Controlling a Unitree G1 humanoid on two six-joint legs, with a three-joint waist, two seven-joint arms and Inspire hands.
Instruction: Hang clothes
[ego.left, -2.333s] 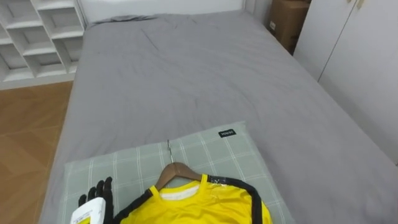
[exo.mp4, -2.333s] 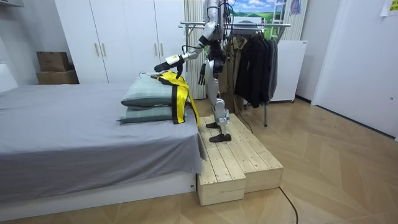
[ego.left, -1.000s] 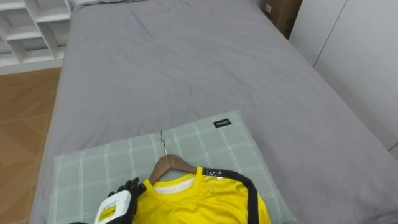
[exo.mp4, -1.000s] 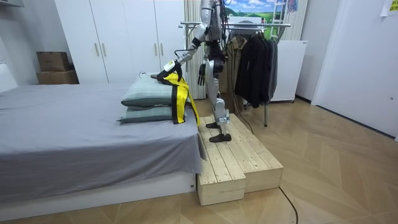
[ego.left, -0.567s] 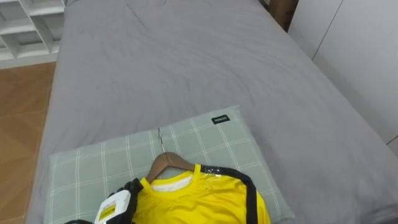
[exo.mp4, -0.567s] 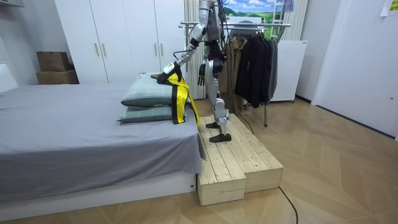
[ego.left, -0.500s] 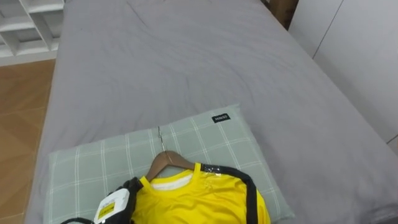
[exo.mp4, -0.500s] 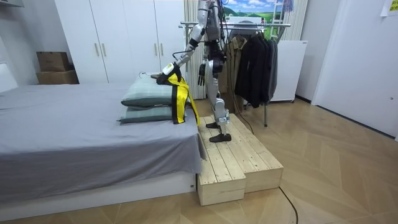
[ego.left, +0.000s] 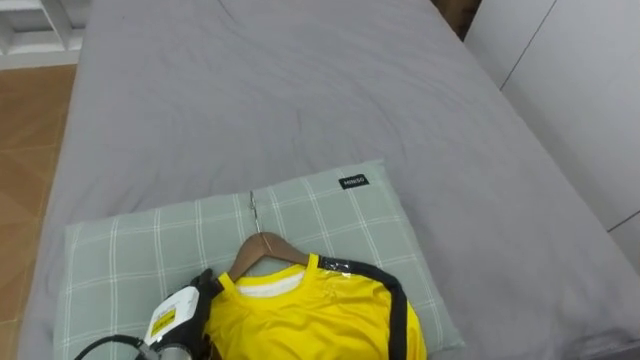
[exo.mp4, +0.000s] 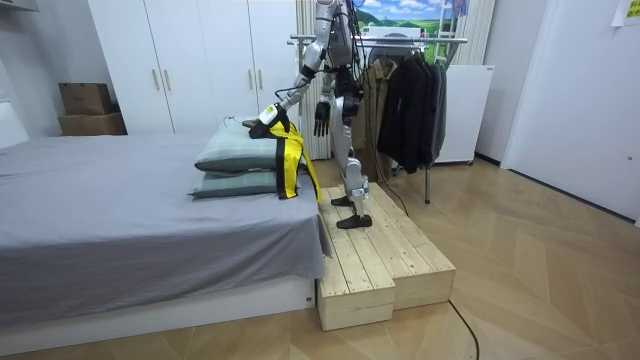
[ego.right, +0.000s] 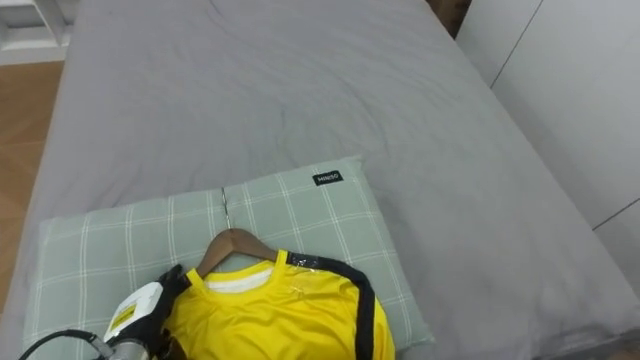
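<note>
The shirt (ego.left: 310, 320) lay on its hanger (ego.left: 262, 247) atop the pillow (ego.left: 330, 215). My left hand (ego.left: 192, 300) was at the shirt's shoulder, and I couldn't tell its grip. I judged it should clasp the hanger's wood, not loose cloth, before lifting off the pillow. My right hand (exo.mp4: 320, 115) hung relaxed.

The shirt (ego.left: 310, 320) is bright yellow with a white inner collar and black bands over the shoulder, its hanger (ego.left: 262, 247) is brown wood with a silver hook, and the left hand (ego.left: 200, 287) is black. The pillow (ego.left: 130, 250) is pale green crossed by a white check and carries a small black label (ego.left: 352, 182), while the bed sheet (ego.left: 280, 90) is plain grey. The wardrobe doors (exo.mp4: 200, 60) are white, the coats (exo.mp4: 410, 95) dark, the platform (exo.mp4: 385, 255) pale bare wood and the floor (exo.mp4: 540, 260) warm brown wood.
</note>
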